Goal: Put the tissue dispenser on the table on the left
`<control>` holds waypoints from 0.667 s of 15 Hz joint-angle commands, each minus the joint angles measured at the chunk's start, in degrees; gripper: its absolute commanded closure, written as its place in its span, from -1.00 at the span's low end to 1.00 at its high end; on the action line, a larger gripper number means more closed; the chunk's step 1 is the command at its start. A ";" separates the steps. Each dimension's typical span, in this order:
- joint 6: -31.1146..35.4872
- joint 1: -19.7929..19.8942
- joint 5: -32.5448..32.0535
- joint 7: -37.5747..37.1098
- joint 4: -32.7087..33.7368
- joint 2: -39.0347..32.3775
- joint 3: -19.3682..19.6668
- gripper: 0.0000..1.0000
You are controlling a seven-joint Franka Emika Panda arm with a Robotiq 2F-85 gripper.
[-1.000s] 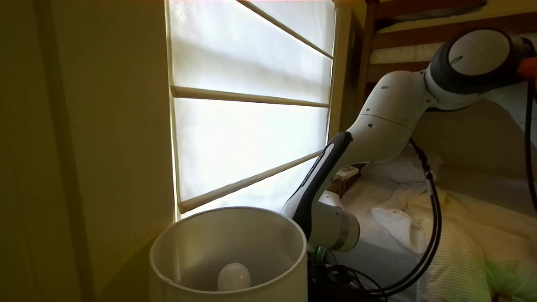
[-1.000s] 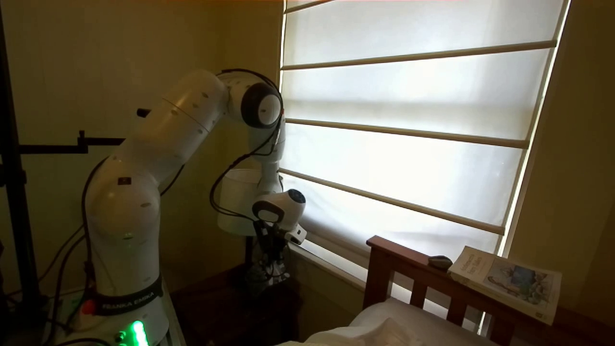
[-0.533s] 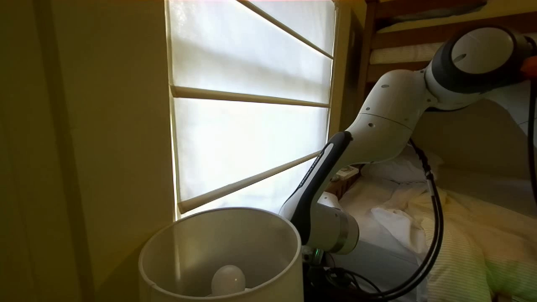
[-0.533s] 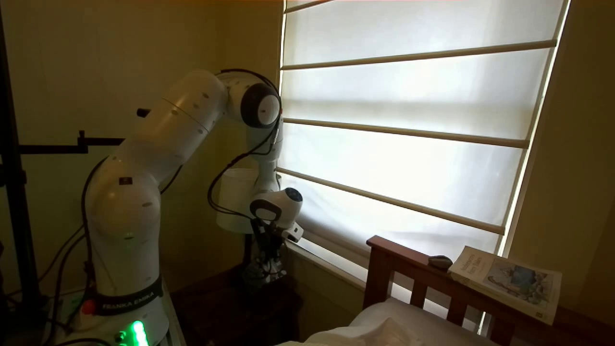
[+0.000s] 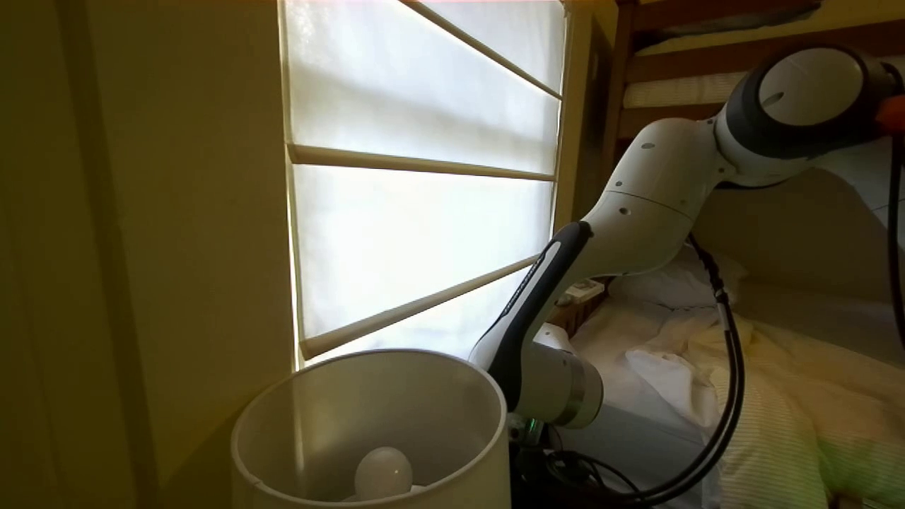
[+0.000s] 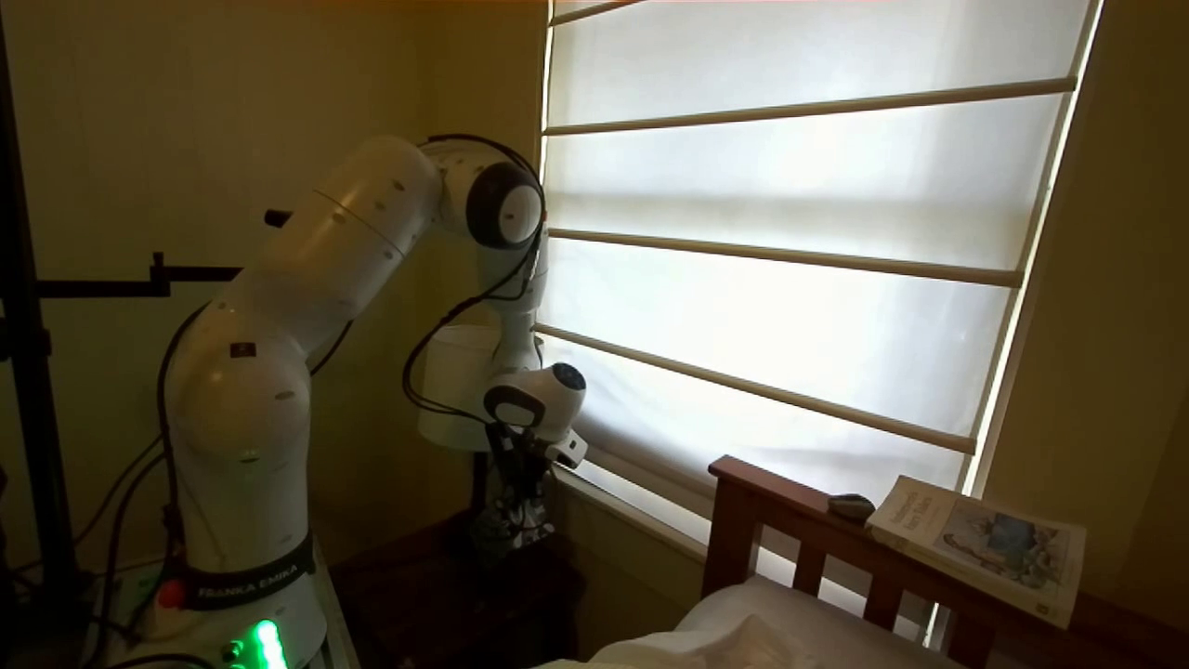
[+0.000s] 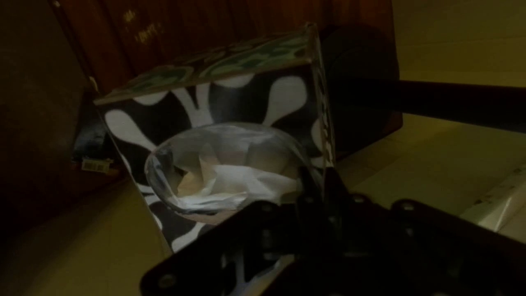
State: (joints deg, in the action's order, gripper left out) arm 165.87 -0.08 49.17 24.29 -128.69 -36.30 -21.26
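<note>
The tissue dispenser (image 7: 246, 98) is a cube-shaped box with a dark and white pattern and an oval opening showing white tissue. It fills the middle of the wrist view, tilted. My gripper (image 7: 316, 176) is shut on its side wall, one finger inside the opening and one outside. In an exterior view the box (image 6: 511, 531) hangs below the gripper (image 6: 525, 483) over the dark wooden table (image 6: 409, 576), which also shows in the wrist view (image 7: 213, 16). I cannot tell whether the box touches the table. The box and fingertips are out of frame in an exterior view.
A white lampshade (image 5: 353, 403) stands close to the arm, also seen in an exterior view (image 6: 450, 390). Its dark base (image 7: 361, 86) is beside the box. A window with blinds (image 6: 790, 325) and a bed headboard with a book (image 6: 985, 548) are nearby.
The arm and the box have shifted slightly left, and the lampshade has shifted slightly left too, mostly in the first half second. The last half second shows almost no motion.
</note>
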 commanded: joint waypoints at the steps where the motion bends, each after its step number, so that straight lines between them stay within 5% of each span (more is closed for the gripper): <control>1: -0.55 0.42 0.95 0.00 1.60 -1.27 -1.14 0.18; 10: 0.73 2.11 3.13 -1.30 -0.18 -0.21 -0.66 -0.99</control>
State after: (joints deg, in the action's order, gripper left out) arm 165.91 0.29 49.43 23.94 -128.22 -37.17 -21.12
